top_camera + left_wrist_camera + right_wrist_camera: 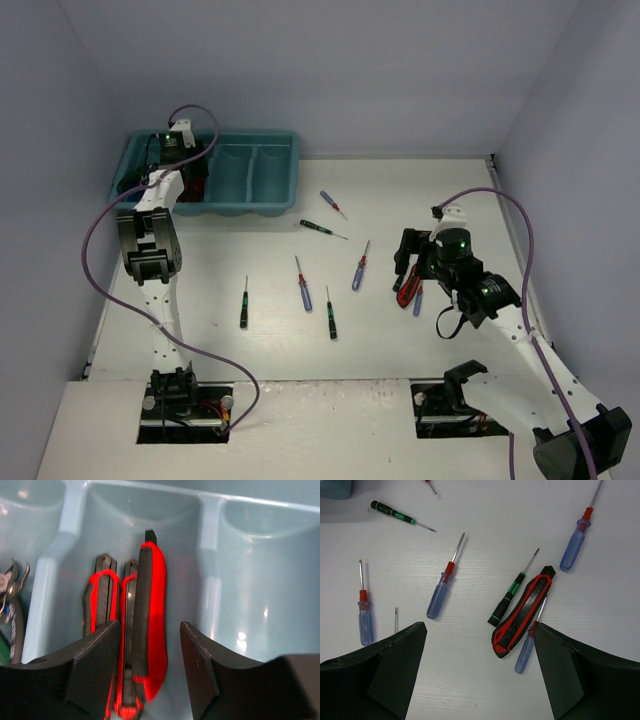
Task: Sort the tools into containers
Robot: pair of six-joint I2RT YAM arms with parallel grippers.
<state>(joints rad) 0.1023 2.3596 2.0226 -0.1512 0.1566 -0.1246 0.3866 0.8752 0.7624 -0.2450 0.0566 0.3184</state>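
Observation:
My left gripper (pixel 180 160) reaches down into the left end of the teal tray (pixel 270 175). In the left wrist view its jaws (pixel 150 624) stand open around a red-and-black utility knife (pixel 150 615), with a clear gap on the right side. That knife rests on two more knives (pixel 102 595) in the same compartment. My right gripper (pixel 479 625) hangs open above the table, with nothing held. Another utility knife (pixel 522 612) lies just inside its right finger, between a green-handled screwdriver (pixel 509 597) and a blue-handled one (pixel 525 652).
Several screwdrivers lie loose mid-table, among them blue-handled ones (pixel 302 285) (pixel 361 266) and black-and-green ones (pixel 244 303) (pixel 322 229). Pliers (pixel 12 605) lie in the tray compartment left of the knives. The tray's right compartments (pixel 260 580) hold nothing visible.

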